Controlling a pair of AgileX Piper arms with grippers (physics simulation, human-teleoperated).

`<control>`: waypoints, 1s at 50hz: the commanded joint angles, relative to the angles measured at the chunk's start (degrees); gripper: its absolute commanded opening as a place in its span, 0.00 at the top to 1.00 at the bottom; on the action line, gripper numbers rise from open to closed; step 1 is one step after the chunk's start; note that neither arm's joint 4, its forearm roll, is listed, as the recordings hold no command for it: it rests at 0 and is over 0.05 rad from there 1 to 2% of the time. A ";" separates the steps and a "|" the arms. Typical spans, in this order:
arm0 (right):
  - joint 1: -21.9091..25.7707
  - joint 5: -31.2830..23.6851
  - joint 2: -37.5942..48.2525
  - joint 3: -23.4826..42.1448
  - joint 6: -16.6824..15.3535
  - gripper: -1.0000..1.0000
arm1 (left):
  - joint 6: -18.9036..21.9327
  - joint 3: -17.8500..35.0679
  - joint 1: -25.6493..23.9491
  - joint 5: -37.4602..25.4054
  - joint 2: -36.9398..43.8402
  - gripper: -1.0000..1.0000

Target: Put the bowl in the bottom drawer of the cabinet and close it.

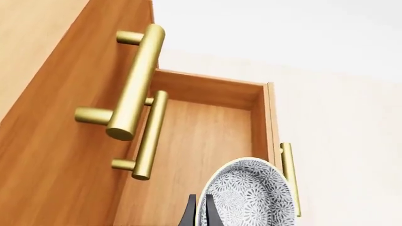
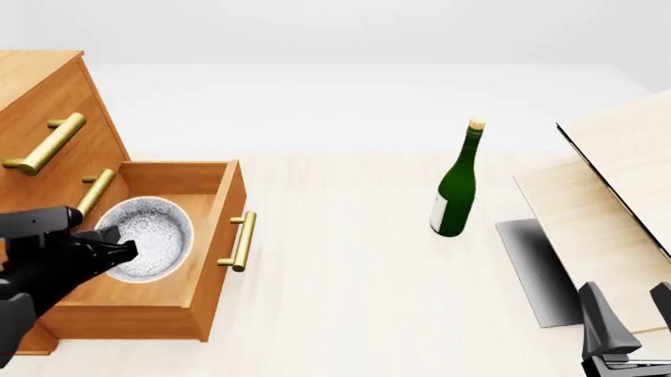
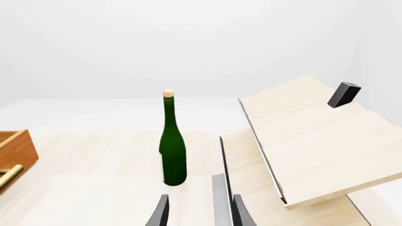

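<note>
The cabinet (image 2: 42,102) stands at the left with its bottom drawer (image 2: 215,236) pulled out. The white, grey-patterned bowl (image 2: 152,236) hangs over the open drawer box, tilted, and I cannot tell whether it touches the drawer floor. My left gripper (image 2: 124,247) is shut on the bowl's rim. In the left wrist view the two fingers (image 1: 188,214) pinch the rim of the bowl (image 1: 251,197) above the drawer's floor (image 1: 201,141). My right gripper (image 2: 629,306) stands open and holds nothing at the near right, far from the cabinet.
A green bottle (image 2: 456,188) stands upright mid-table. Tilted pale wood boards (image 2: 618,181) and a dark grey plate (image 2: 535,267) lie at the right. Brass handles of the upper drawers (image 1: 135,80) stick out above the open drawer. A small black block (image 3: 343,94) sits on a board.
</note>
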State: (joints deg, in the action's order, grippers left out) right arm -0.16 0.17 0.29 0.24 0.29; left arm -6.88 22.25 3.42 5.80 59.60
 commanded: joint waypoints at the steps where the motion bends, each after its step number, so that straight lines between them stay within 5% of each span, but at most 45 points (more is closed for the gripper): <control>1: 0.01 0.00 0.00 0.00 0.00 0.00 | 0.45 -0.54 0.84 2.09 1.83 1.00; 50: 0.01 0.00 0.00 0.00 0.00 0.00 | 1.65 -2.51 2.35 8.51 8.74 1.00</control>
State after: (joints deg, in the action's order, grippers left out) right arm -0.16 0.17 0.29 0.24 0.29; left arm -5.49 19.85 5.45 12.98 67.02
